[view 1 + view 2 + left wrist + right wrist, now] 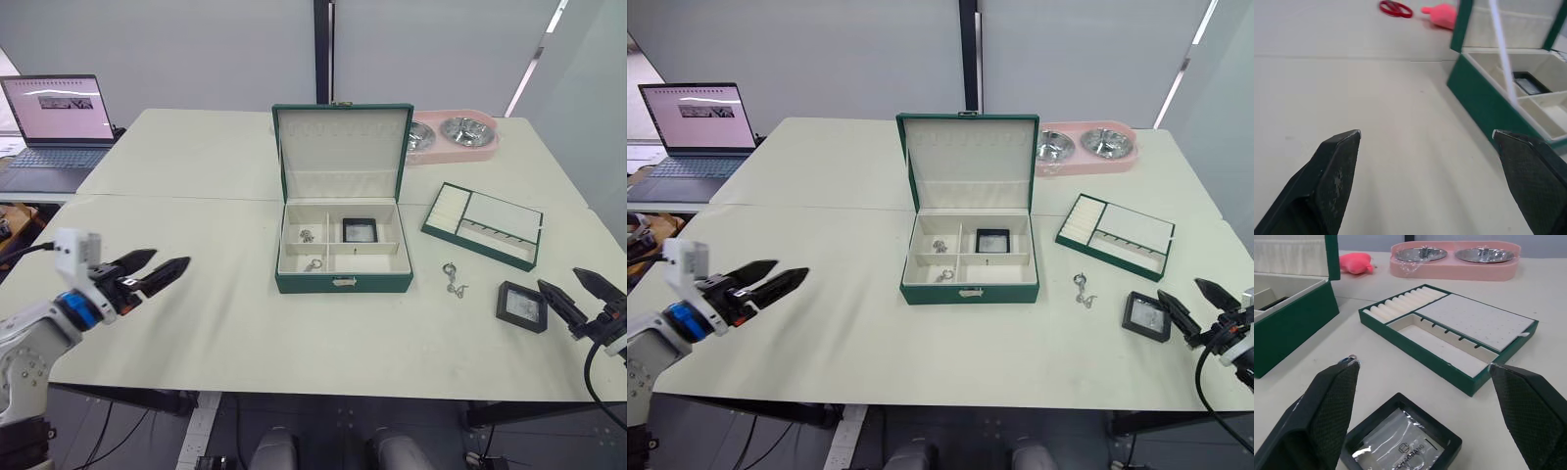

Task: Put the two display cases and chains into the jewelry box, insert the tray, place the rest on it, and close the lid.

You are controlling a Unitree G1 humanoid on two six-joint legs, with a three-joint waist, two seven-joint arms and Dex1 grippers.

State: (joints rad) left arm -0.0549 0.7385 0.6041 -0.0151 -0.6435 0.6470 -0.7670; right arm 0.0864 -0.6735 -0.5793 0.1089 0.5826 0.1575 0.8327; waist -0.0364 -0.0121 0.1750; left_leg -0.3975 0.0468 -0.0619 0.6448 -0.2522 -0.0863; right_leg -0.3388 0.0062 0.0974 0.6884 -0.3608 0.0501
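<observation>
A laptop [57, 132] (open, screen lit) far left; pink pet bowl [453, 135] far right; red scissors [1395, 8]; pink toy [1355, 262].

Left gripper [165, 267] points forward with fingers spread wide; right gripper [579, 290] likewise gapes, angled inward and low.

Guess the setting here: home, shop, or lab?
Most likely a lab or office test space: plain pale tables pushed together, an open laptop on a side desk, grey partition walls, and unrelated props like a pink double pet bowl.
</observation>
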